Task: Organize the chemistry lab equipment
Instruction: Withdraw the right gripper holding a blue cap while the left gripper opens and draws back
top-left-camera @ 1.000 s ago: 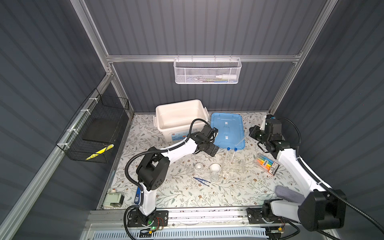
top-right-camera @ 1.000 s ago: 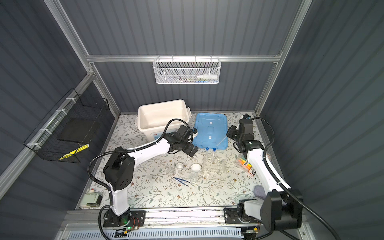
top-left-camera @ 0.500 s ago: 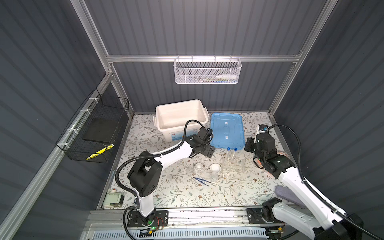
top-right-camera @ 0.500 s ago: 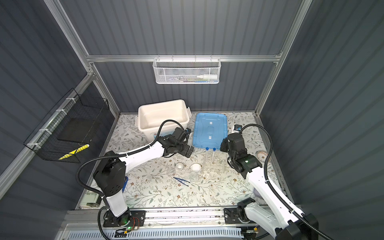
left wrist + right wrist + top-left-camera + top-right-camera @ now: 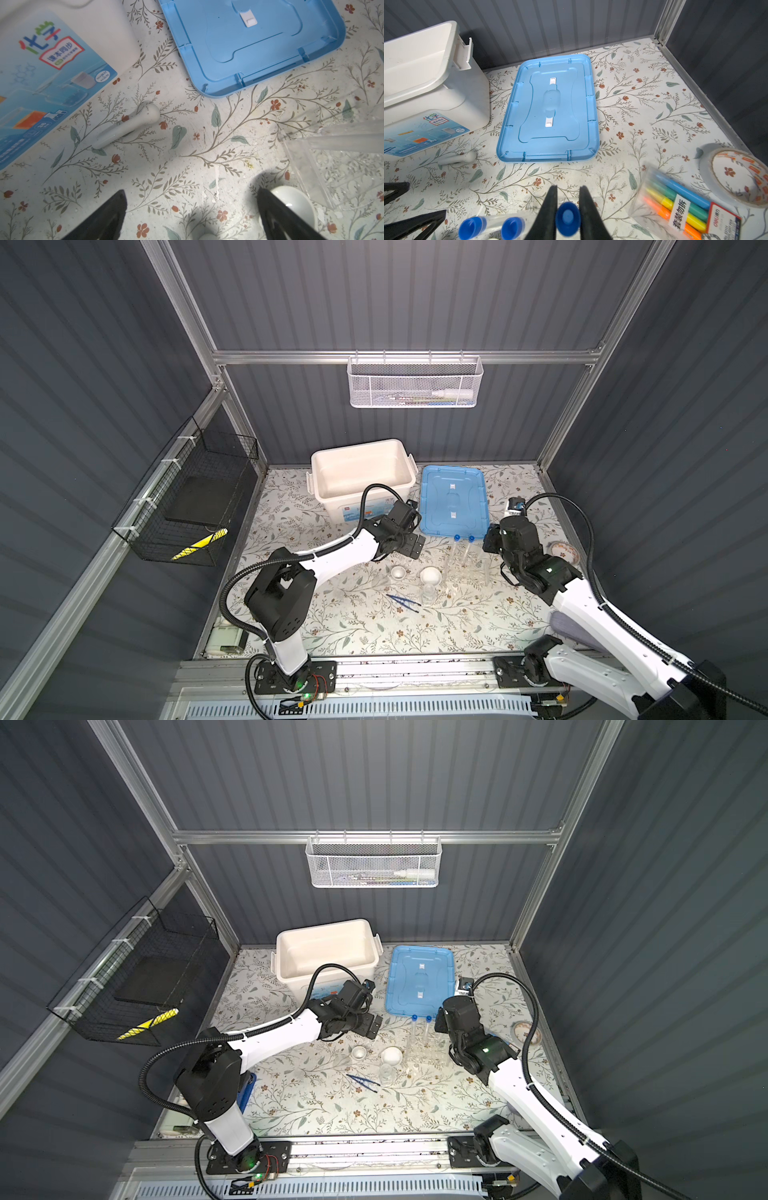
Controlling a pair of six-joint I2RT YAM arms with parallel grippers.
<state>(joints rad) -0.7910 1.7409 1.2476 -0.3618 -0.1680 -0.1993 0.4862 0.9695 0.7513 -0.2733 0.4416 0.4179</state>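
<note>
My right gripper (image 5: pixel 568 207) is shut on the blue cap of a clear test tube (image 5: pixel 568 217), held cap-up beside the clear rack (image 5: pixel 465 570). Whether its tip is inside the rack I cannot tell. Two more blue-capped tubes (image 5: pixel 472 227) (image 5: pixel 511 227) stand in the rack, seen in both top views (image 5: pixel 414 1017). My left gripper (image 5: pixel 191 207) hangs open over bare mat, with the white rod (image 5: pixel 126 126) lying ahead of it by the bin. Two white dishes (image 5: pixel 399 572) (image 5: pixel 430 574), a small clear flask (image 5: pixel 428 594) and blue tweezers (image 5: pixel 403 600) lie in front.
The big white bin (image 5: pixel 361 472) and its blue lid (image 5: pixel 453 499) sit at the back. A pack of coloured highlighters (image 5: pixel 685 207) and a tape roll (image 5: pixel 737 176) lie to the right of the rack. A black mesh basket (image 5: pixel 187 497) hangs on the left wall.
My right arm has swung from the back right forward and left to the rack's right end, its gripper still shut. My left gripper has drifted a little toward the front.
</note>
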